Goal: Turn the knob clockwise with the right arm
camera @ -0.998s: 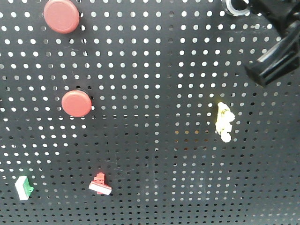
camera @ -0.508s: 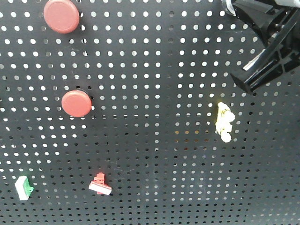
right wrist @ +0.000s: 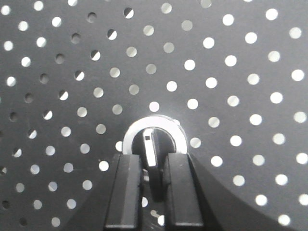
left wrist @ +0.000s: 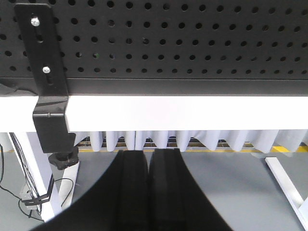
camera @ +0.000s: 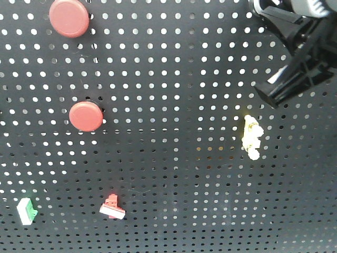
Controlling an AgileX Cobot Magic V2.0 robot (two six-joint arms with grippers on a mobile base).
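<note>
Your front view faces the pegboard [camera: 168,158] head-on from close range, and the right arm [camera: 297,68] enters at its top right corner. Your right wrist view looks forward along the right gripper [right wrist: 151,166], very close to the same pegboard, with the knob [right wrist: 151,147] just ahead of the fingertips. Your left wrist view looks out over the left gripper [left wrist: 149,156] from farther back and lower. It shows the pegboard's bottom edge above the fingertips and the floor [left wrist: 231,183] beyond them. All three views share the pegboard.
</note>
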